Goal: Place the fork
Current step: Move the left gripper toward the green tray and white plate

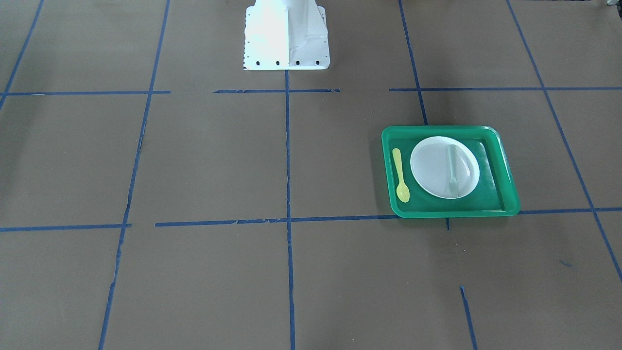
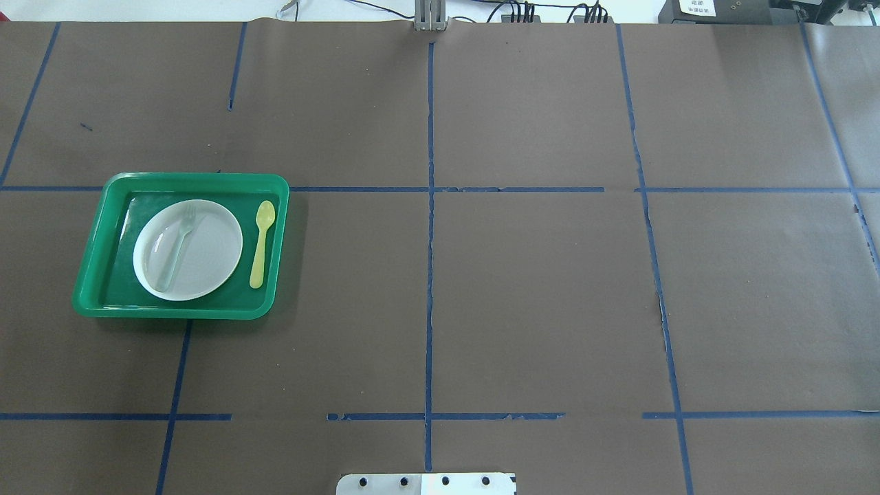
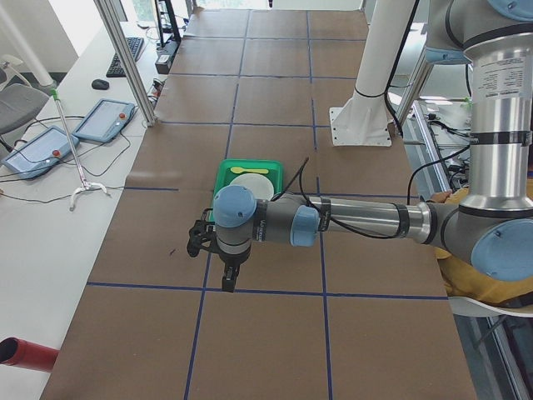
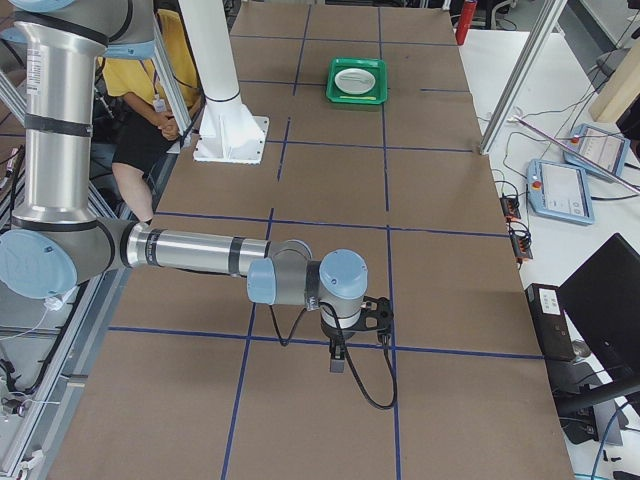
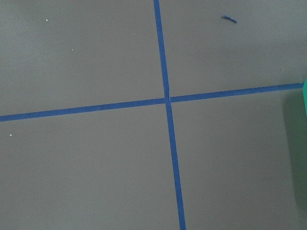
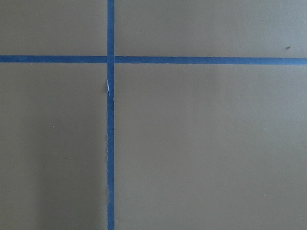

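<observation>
The pale translucent fork lies on the white plate inside the green tray, tines toward the far side of the table. In the overhead view the fork lies on the left half of the plate in the tray. My left gripper shows only in the exterior left view, above bare table, apart from the tray. My right gripper shows only in the exterior right view, far from the tray. I cannot tell whether either is open or shut.
A yellow plastic spoon lies in the tray beside the plate. The white robot base stands at the table's middle edge. Blue tape lines cross the brown table. A person in yellow sits behind the base.
</observation>
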Robot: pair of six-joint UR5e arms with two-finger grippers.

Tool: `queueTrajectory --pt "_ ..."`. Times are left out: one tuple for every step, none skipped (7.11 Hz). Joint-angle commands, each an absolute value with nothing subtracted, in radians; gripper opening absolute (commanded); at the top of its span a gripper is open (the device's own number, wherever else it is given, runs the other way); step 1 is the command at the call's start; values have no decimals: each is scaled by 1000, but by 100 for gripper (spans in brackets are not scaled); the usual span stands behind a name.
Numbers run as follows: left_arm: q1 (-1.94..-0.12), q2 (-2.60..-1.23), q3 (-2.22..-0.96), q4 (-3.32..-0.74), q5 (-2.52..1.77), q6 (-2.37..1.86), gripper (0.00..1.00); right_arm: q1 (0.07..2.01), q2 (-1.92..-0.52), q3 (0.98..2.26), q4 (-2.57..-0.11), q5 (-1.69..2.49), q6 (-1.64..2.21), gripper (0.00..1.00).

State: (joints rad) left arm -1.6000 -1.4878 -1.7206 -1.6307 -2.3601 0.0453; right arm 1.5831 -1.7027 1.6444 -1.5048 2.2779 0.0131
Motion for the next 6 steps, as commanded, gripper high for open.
queueTrajectory --pt "-1600 -1480 -1735 -1632 -2367 61 100 1583 -1703 1644 -1505 2278 14 100" --pt "-1600 -1488 -1727 -1635 -2367 61 100 1583 -1703 1644 -1505 2278 14 100" --pt "-1598 -1494 -1747 -1667 -2368 63 100 1583 -1703 1644 -1505 2278 12 100" --pt "-1548 -1494 -1764 -1783 -2367 31 100 1583 -1703 1644 -1505 2276 14 100" --pt "-1487 -1497 -1787 -1802 -2356 -48 100 1583 -1703 1644 -1505 2276 14 100" --pt "-1398 -1520 -1828 -1805 -2353 -139 100 1583 -1703 1644 -1505 2276 14 100"
